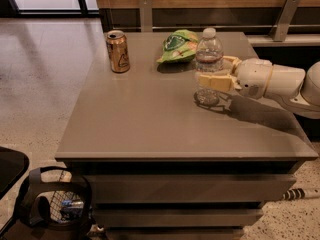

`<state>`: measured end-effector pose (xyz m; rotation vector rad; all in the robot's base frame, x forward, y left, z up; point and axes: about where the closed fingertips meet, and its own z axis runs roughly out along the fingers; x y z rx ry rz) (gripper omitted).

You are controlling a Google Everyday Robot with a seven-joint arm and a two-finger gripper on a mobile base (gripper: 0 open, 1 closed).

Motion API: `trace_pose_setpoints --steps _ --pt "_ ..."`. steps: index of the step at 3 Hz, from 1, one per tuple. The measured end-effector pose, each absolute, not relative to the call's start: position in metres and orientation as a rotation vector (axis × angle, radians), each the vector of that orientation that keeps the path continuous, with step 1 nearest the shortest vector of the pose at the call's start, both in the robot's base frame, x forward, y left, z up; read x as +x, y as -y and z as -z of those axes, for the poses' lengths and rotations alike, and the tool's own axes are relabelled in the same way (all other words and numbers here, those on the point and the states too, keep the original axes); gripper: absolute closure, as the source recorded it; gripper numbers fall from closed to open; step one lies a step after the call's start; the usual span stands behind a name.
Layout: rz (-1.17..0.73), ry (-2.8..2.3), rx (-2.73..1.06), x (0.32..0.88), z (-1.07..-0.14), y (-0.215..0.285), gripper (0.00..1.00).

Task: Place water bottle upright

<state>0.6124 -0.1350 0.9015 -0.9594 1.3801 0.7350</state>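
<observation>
The water bottle [208, 59] is a clear ribbed plastic bottle with a white cap and a reddish label band. It stands upright on the grey table [150, 119], right of the middle. My gripper [214, 74] reaches in from the right on a white arm [280, 81]. Its tan fingers [212, 81] are around the bottle's lower half, one in front and one behind. The bottle's base looks to be resting on the table top.
A gold drink can [118, 51] stands at the table's back left. A green chip bag [178, 45] lies just behind and left of the bottle. A wooden wall with metal brackets runs behind the table. A black wire basket [60, 204] sits on the floor at front left.
</observation>
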Motion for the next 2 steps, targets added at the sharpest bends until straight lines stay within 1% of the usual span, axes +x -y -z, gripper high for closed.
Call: trace_pose_setpoints --steps 2 --pt "-0.739 -1.421 -0.927 0.6086 -0.8836 0.1383 1.0"
